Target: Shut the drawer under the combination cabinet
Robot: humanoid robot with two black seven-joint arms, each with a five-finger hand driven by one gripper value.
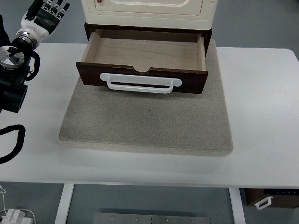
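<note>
Standing pulled out under the cream cabinet point(148, 10), the wooden drawer point(142, 63) is awaiting a push; the left hand point(46, 15) is hovering beside it, fingers point(55, 8) loosely spread, gripping nothing.

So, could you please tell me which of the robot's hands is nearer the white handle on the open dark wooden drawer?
Left. The left hand is raised up-left of the white handle; the right hand isn't in view.

We see the dark wooden drawer point(142, 63) pulled open beneath the cream cabinet point(148, 10), empty, white handle point(140, 84) facing us.
</note>
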